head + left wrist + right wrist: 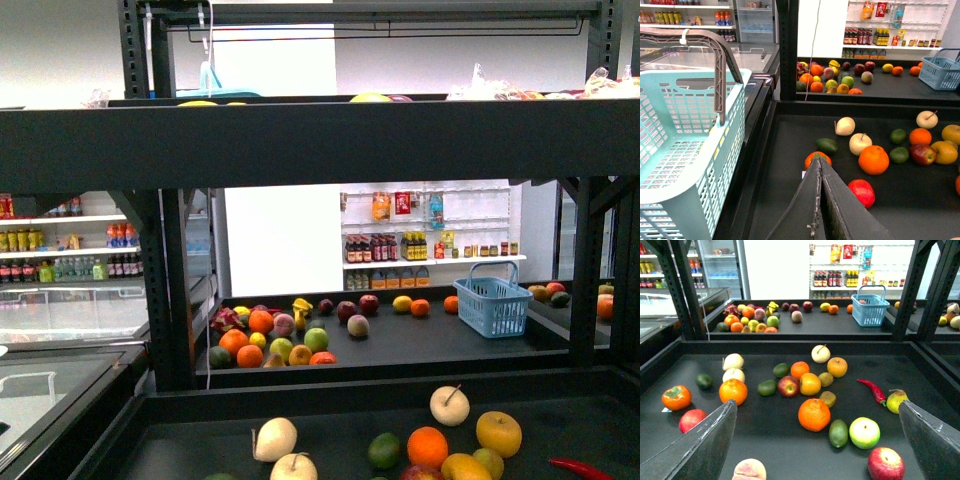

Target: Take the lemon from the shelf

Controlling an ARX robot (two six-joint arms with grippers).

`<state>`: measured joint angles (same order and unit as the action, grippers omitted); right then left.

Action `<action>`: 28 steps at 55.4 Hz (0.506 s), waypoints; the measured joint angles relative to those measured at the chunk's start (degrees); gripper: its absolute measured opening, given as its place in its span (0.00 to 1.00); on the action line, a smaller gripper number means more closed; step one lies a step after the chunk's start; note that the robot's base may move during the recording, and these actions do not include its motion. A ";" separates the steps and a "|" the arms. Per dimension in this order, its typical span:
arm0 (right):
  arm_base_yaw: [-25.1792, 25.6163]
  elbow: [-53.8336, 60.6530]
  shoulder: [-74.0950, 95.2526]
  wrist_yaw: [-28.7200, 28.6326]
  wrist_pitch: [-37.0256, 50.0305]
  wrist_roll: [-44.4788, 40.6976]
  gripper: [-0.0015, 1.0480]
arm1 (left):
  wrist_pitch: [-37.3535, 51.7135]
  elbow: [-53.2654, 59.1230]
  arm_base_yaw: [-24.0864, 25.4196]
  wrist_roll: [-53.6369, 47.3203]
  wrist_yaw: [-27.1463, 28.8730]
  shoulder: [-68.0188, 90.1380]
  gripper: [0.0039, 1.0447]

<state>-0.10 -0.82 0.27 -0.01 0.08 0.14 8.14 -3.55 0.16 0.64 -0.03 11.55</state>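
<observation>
The lemon [810,383] is a smooth yellow fruit lying against a red apple [788,386] in the middle of the shelf's dark deck [765,435]. It also shows at the bottom edge of the front view as the lemon [465,467], and far to one side in the left wrist view as the lemon [944,152]. My right gripper [817,405] stands wide open above the deck, short of the lemon, with a large orange [814,415] between its fingers' line. The left gripper [819,162] is shut on nothing, pointing at a persimmon [817,157]. Neither gripper appears in the front view.
Many loose fruits surround the lemon: oranges, a golden round fruit [837,367], limes, a red chilli [871,389]. A teal basket [685,150] hangs beside the left arm. Black uprights [912,287] frame the shelf [330,140]. A blue basket [493,300] sits on the farther deck.
</observation>
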 joint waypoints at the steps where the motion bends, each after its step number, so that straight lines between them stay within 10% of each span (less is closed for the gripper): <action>1: 0.00 0.00 0.00 0.00 0.00 0.00 0.93 | -0.09 0.11 0.00 0.00 0.00 -0.20 0.02; 28: 0.00 0.00 0.00 0.00 0.00 0.00 0.93 | -8.26 2.75 -0.07 0.00 0.04 -11.21 0.03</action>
<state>-0.10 -0.82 0.27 -0.01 0.08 0.14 -0.12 -0.80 0.10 0.64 0.01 0.34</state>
